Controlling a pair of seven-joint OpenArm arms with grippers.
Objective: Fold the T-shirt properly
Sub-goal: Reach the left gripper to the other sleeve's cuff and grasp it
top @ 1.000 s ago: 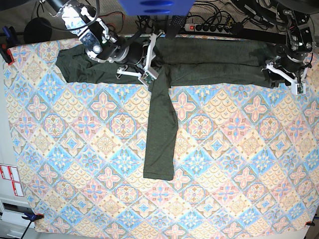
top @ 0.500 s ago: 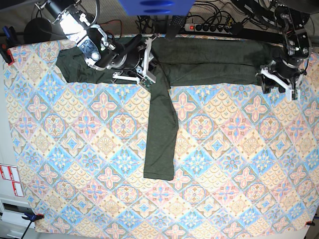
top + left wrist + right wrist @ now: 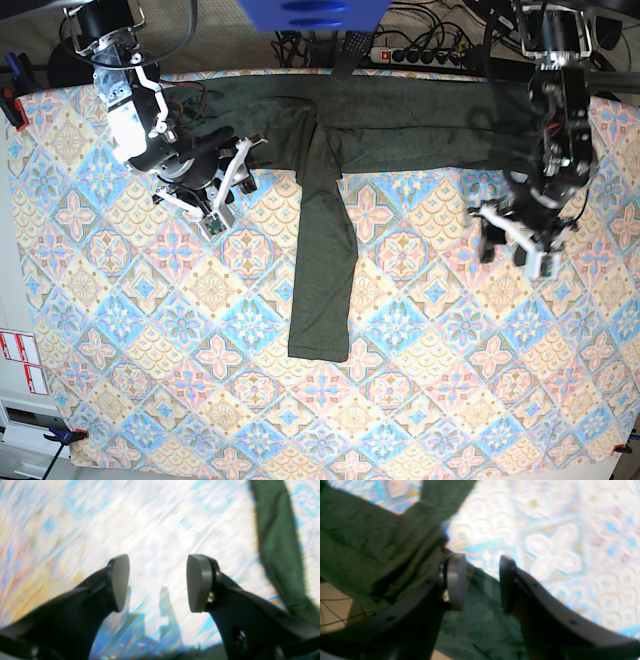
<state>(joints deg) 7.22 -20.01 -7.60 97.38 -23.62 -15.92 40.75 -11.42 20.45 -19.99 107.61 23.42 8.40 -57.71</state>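
Since a second back, off the dark olive-green knit T-shirt (image 3: pixel 400 125), banded along the patterned tablecloth's (image 3: pixel 420 400) far edge, sleeve trailing down; right gripper (image 3: pixel 221 188) and left gripper (image 3: pixel 515 243) both part open, empty, probably repositioning for a fold.

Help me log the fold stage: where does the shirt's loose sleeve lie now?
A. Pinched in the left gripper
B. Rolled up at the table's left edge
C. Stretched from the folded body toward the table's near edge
C: in the base view the sleeve runs flat down the cloth from the T-shirt, with both grippers off it.
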